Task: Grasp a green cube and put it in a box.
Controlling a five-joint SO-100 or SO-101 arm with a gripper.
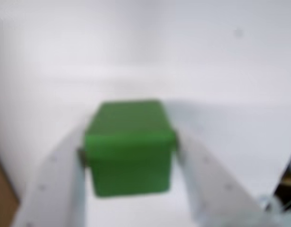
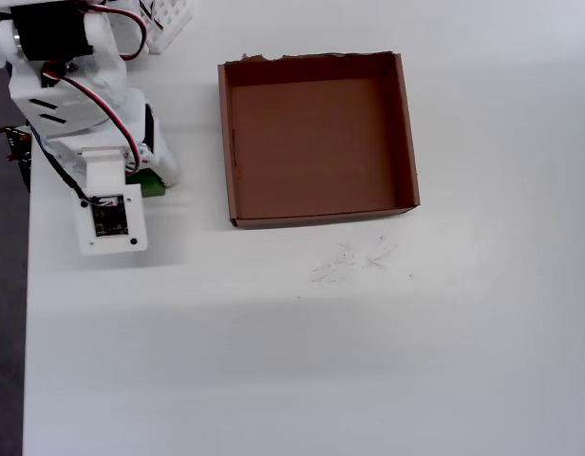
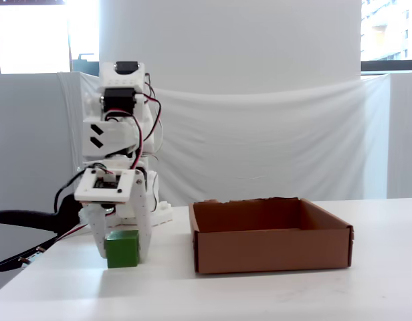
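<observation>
Tool [image 3: 123, 257] is clamped on the green cube [image 3: 122, 249], one white finger on each side face; the blurry wrist view shows the cube [image 1: 130, 147] wedged between both fingers [image 1: 58, 182].

Cube is at table [image 3: 273, 294] level, left of the box [image 3: 271, 249] in the fixed view and clear of it. Can't tell whether its underside touches the table. It sits square, top face level, no long axis to speak of.

Overhead view: only a sliver of the cube [image 2: 150, 183] shows past the arm, near the left table [image 2: 321, 361] edge.

Box [image 2: 240, 220] is open-top brown cardboard with low walls, and the far wall's edge is ragged in the overhead view. Interior shows bare cardboard floor only. Faint scribble marks [image 2: 354, 258] on the table just in front of it.
</observation>
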